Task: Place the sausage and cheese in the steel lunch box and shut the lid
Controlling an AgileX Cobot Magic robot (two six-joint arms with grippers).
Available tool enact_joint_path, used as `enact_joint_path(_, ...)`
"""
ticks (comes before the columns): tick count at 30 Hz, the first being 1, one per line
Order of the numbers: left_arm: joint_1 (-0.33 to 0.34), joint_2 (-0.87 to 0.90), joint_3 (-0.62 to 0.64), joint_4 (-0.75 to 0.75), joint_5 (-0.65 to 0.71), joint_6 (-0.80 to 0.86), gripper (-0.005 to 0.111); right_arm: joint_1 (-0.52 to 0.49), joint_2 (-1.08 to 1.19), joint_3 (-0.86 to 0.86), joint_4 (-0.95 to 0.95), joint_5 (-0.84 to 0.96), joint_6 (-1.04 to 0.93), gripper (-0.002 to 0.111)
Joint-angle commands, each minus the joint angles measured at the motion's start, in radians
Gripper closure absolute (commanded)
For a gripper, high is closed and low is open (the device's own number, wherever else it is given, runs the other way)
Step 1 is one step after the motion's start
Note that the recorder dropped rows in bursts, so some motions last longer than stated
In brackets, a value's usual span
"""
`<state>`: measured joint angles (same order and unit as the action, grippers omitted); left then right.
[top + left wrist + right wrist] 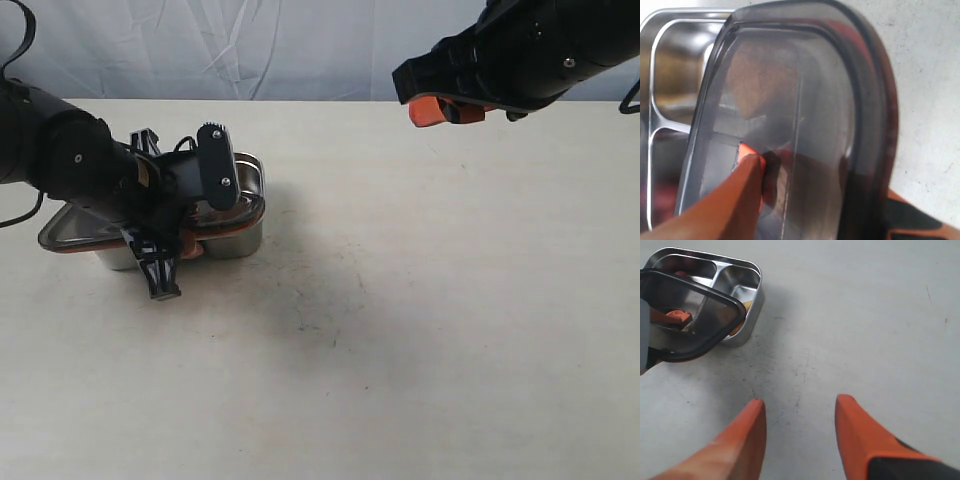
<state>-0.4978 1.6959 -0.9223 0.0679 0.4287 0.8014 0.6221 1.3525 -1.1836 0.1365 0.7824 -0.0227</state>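
The steel lunch box sits on the desk, on the left side of the exterior view. Its two compartments are partly covered by the lid. The dark translucent lid is tilted above the tray rather than seated. One end hangs out past the box's near left corner, and the far corner of the tray is uncovered.

The left gripper holds the lid, with its orange fingers pinching it. One finger lies across the lid's top with its tip at the small orange-red valve tab, and the other is at the lid's rim.

In the right wrist view, a small red bit in the larger compartment looks like the sausage. It is mostly hidden by the lid's edge. A yellow-orange patch low in the smaller compartment looks like the cheese. Neither shape shows clearly, and through the lid in the left wrist view only blurred brownish and reddish tints can be seen.

The right gripper hangs in the air well apart from the box, over bare desk, with its fingers spread and nothing between them.
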Motion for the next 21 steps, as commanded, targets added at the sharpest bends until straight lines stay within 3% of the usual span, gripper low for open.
enact_joint_path(1, -0.004, 0.027, 0.028, -0.120, 0.257, -0.042, 0.065, -0.006, -0.009, 0.000, 0.000, 0.000, -0.003, 0.065)
enact_joint_path(21, -0.004, 0.027, -0.015, -0.126, 0.409, -0.032, 0.065, -0.006, -0.009, 0.000, 0.006, -0.010, -0.003, 0.065)
